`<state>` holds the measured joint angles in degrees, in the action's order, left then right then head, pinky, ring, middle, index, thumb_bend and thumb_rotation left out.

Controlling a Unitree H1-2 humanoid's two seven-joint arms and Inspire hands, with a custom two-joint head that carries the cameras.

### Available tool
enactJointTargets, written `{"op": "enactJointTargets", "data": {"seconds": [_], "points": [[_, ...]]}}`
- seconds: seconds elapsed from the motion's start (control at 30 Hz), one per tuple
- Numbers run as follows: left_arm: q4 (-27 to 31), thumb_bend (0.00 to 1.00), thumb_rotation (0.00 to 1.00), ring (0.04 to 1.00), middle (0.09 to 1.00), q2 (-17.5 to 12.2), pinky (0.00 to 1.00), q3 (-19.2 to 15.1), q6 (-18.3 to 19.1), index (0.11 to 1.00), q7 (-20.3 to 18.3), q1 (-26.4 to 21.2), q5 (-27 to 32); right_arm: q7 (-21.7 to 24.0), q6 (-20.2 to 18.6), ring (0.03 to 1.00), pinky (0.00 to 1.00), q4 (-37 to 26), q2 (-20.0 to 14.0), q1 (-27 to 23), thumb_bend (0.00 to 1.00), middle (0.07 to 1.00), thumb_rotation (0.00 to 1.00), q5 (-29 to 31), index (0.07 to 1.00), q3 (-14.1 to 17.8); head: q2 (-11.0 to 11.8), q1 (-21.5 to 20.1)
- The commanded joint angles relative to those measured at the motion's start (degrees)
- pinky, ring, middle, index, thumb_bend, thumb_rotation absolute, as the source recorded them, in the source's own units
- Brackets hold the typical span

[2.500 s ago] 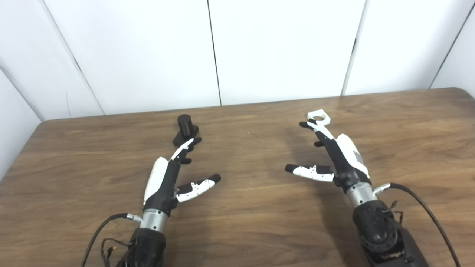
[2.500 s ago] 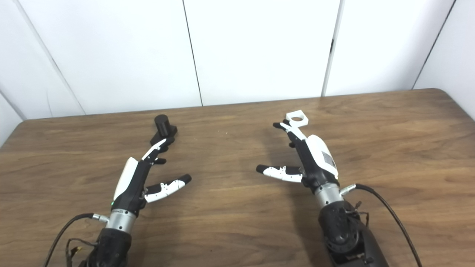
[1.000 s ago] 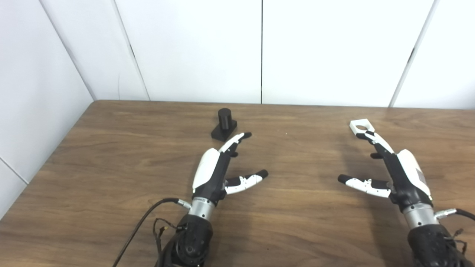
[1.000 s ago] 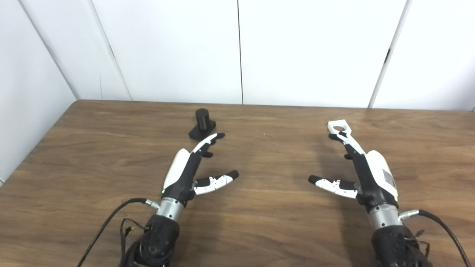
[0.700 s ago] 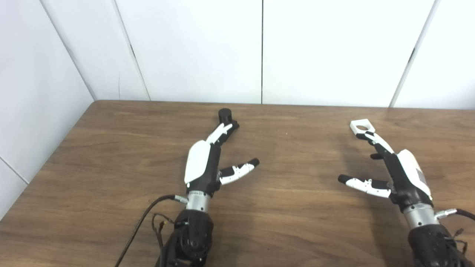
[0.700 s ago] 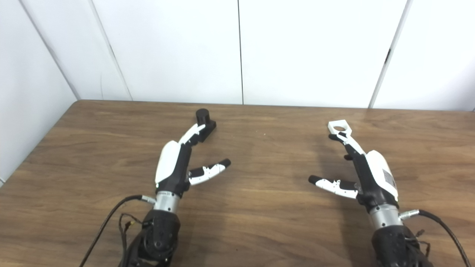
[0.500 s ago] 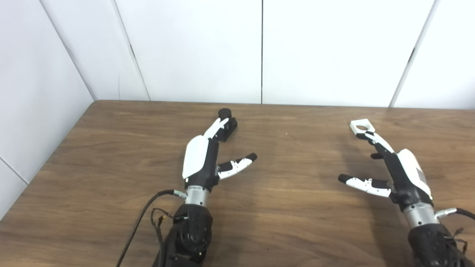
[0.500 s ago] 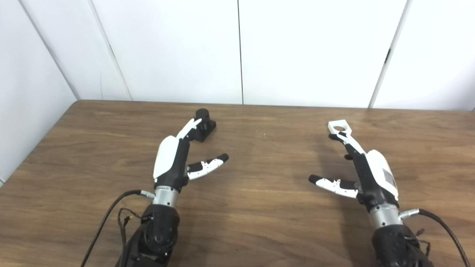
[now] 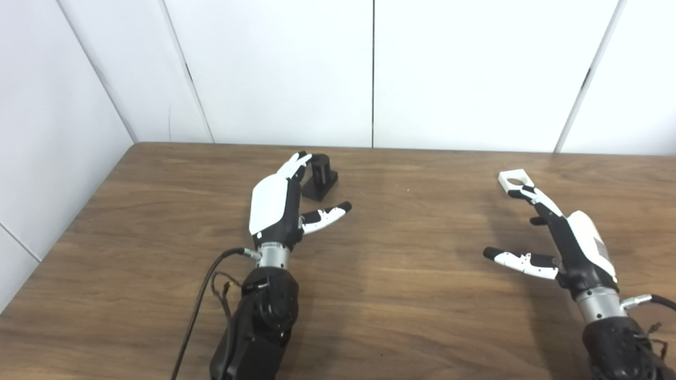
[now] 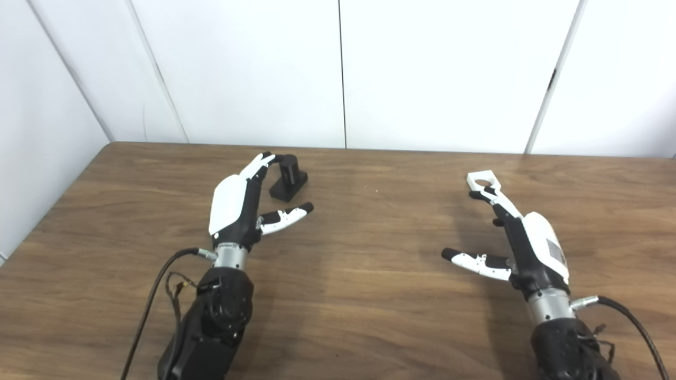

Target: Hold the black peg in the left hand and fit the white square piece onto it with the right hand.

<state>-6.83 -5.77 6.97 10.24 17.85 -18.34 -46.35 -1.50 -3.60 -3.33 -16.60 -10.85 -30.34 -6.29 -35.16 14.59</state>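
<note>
left hand [image 9: 274, 203] spread, empty, just beside peg [image 9: 319, 168] | right hand [image 9: 560, 237] spread, fingertips at white piece [image 9: 513, 180] | risk: closing fingers tip peg on surface [image 9: 401, 295]

Left hand [image 9: 274, 203] advanced up the table from just short of the black peg [image 9: 320, 176] to alongside it; fingers [image 9: 292, 164] now reach past the peg's left side, thumb [image 9: 327, 215] spread just in front of its base. Between 2.5 s and 1.0 s ago, the camera view shifted.
</note>
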Motion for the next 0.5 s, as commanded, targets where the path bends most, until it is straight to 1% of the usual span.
{"op": "enactJointTargets", "data": {"seconds": [0.0,0.17,0.3,0.47], "points": [[-0.30,0.76,0.36,0.899,0.920,-0.95,0.78,0.35,0.49,0.807,2.29,-3.90,-2.06,-0.84,2.22,0.890,0.74,-1.04,-0.55,-2.36,0.73,0.923,0.38,0.14,0.825,0.60,-0.02,0.02],[-2.30,0.76,0.35,0.903,0.925,-1.58,0.79,0.61,1.89,0.801,2.86,-6.09,-2.63,-0.73,1.83,0.891,0.74,-1.58,-0.29,-2.16,0.74,0.925,0.38,0.50,0.824,0.75,-0.03,-0.42],[-3.91,0.77,0.39,0.924,0.932,-2.16,0.81,1.00,4.09,0.814,2.38,-7.66,-3.24,-0.77,1.51,0.887,0.73,-1.87,0.00,-2.11,0.74,0.922,0.37,0.55,0.818,0.72,-0.02,-0.61],[-6.21,0.79,0.43,0.934,0.941,-2.86,0.81,1.53,5.48,0.808,2.74,-9.31,-3.29,-0.69,1.65,0.894,0.75,-2.04,-0.04,-2.09,0.73,0.925,0.34,0.52,0.818,0.59,-0.01,-0.99]]}}
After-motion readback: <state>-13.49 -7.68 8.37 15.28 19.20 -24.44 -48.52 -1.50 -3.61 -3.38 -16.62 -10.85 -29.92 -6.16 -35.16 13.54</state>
